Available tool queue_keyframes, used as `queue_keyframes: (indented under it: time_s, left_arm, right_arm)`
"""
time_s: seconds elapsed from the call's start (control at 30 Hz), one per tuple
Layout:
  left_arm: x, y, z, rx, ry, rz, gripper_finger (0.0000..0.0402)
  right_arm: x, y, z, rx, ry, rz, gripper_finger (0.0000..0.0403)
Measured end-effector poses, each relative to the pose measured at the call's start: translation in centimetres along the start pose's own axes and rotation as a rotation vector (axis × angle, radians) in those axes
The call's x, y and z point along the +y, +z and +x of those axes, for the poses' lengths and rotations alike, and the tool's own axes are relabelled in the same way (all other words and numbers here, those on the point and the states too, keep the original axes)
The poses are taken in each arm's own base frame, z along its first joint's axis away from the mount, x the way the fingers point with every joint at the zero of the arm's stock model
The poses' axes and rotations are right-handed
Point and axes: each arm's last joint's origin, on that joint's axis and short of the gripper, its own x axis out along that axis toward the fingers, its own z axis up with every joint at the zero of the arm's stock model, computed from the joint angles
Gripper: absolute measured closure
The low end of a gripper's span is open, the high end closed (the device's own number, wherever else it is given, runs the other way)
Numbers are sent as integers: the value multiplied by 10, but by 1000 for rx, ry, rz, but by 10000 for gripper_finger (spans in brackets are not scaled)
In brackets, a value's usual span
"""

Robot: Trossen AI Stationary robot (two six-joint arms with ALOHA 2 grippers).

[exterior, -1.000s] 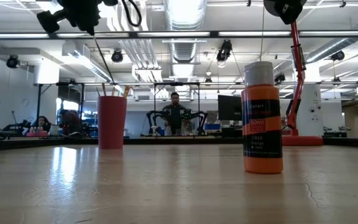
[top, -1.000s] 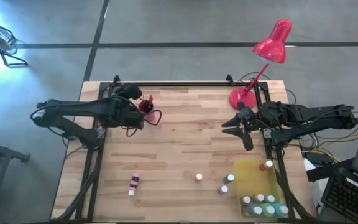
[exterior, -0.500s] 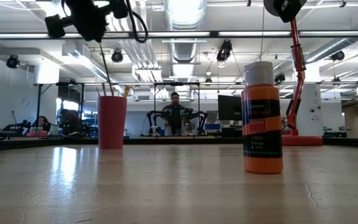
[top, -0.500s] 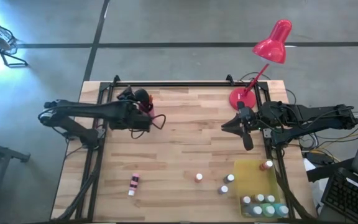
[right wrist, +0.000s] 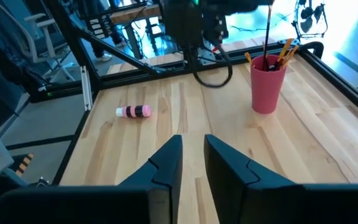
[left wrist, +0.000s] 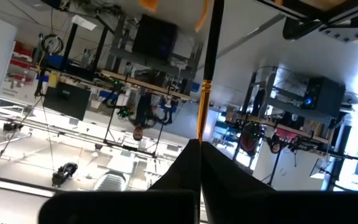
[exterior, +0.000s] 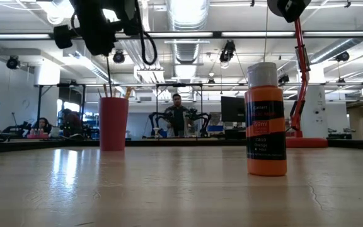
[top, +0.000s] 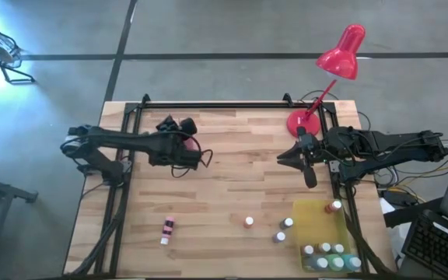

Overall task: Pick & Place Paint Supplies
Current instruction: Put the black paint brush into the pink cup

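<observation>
Pink cup [right wrist: 266, 83] stands far left on the table, brushes inside. Above it the left gripper [exterior: 99, 44], clamped on a thin paintbrush [left wrist: 205, 74], is carrying it, and must next lower it into place. The right gripper [right wrist: 191, 152] waits near the lamp [top: 329, 74], fingers slightly parted and empty.

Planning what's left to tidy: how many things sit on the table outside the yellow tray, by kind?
Paint bottles: 4 (pink bottle lying, orange bottle, two bottles beside the tray)
Red brush cup: 1
Red desk lamp: 1
Total: 6
</observation>
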Motion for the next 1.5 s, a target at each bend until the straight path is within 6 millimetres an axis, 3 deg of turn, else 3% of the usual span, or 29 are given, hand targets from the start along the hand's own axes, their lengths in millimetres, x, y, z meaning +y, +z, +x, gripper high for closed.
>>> queue_keyframes:
  time_s: [0.57,1.07,1.5]
  left_arm:
    - [14,43,21,9,-91,65,401]
    - [17,58,29,-11,-136,67,401]
    - [19,61,30,-52,-151,-23,343]
  right_arm:
    - [0,1,0,-11,3,0,297]
    - [0,-1,1,-4,1,0,284]
    - [0,-1,1,-4,1,0,323]
